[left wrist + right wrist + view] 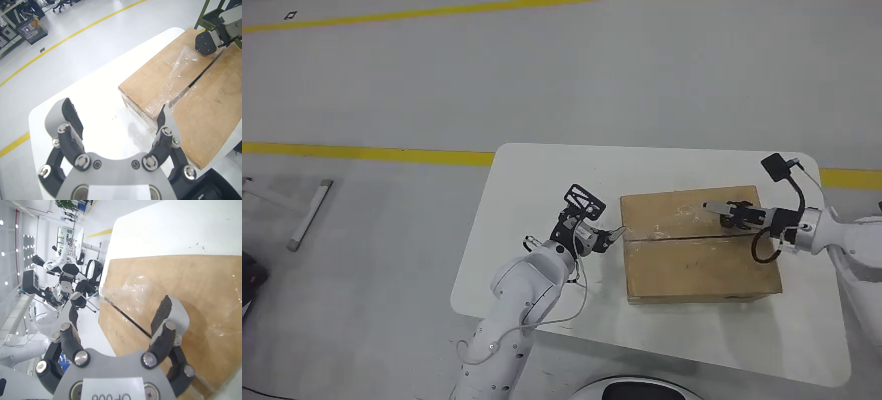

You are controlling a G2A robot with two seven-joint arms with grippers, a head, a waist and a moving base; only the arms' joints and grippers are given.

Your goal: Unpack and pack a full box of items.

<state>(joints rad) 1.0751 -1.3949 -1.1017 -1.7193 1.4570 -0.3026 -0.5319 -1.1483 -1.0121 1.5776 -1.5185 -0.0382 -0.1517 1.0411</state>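
A closed brown cardboard box (697,245) lies on the white table (542,190), right of the middle. Its two top flaps meet at a dark seam (200,75), with crumpled clear tape (175,75) along it. My left gripper (607,236) is open beside the box's left end, close to its corner (117,115). My right gripper (714,209) is open over the box top near the seam (119,311), holding nothing. In the right wrist view the tape (132,292) lies just ahead of the fingers. What is inside the box is hidden.
Bare tabletop lies left of the box (98,106) and behind it (642,165). The box's front side sits near the table's front edge (712,335). A yellow floor line (362,153) runs past the table.
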